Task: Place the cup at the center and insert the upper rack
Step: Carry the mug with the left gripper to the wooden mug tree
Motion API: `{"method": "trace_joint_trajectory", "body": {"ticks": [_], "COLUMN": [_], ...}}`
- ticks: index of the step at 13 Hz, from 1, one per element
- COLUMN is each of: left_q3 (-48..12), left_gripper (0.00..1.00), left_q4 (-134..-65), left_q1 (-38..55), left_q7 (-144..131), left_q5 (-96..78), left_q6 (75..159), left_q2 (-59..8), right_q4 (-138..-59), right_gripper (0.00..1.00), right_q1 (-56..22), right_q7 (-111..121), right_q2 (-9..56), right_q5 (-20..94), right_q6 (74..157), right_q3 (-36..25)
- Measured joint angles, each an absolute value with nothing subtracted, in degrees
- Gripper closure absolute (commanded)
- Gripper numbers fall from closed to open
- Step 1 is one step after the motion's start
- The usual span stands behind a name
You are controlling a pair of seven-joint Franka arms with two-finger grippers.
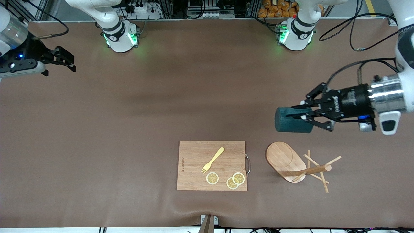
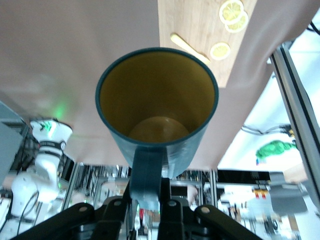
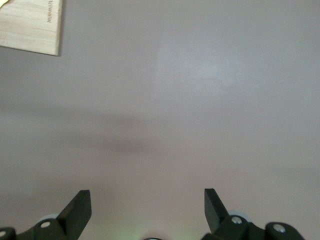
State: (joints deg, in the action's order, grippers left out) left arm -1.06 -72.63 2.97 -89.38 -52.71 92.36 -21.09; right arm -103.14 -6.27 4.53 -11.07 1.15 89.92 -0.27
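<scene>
My left gripper [image 1: 304,115] is shut on the handle of the dark teal cup [image 1: 289,120] and holds it tipped on its side in the air above the table, over the stretch beside the upper rack. In the left wrist view the cup [image 2: 157,105] shows its mustard-yellow inside, its handle pinched between my fingers [image 2: 172,212]. The upper rack [image 1: 296,163], a light wooden mug tree, stands upright on the table beside the cutting board, toward the left arm's end. My right gripper [image 1: 69,61] is open and empty, waiting at the right arm's end of the table; it also shows in the right wrist view [image 3: 147,210].
A rectangular wooden cutting board [image 1: 194,158] lies near the front camera, with a yellow fork [image 1: 212,160] and three lemon slices [image 1: 226,179] on it. The brown mat [image 1: 129,129] covers the table.
</scene>
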Motion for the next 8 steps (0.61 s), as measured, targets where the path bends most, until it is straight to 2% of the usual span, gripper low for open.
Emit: {"method": "trace_joint_trajectory", "body": {"ticks": [8], "left_q3": [-1.08], "left_gripper": [1.00], "left_q4": [-73.01], "left_q1": [-2.13], "left_q7": [-74.70], "left_q5": [-64.87], "left_q6": [92.52], "left_q2": [-28.38], "right_q4": [-102.54], "right_gripper": [0.00], "right_q1": [-9.08], "right_q7": [4.44], "right_q2": [-11.96], "right_q5": [1.07], "right_q6": [88.15], "right_q3": [0.25]}}
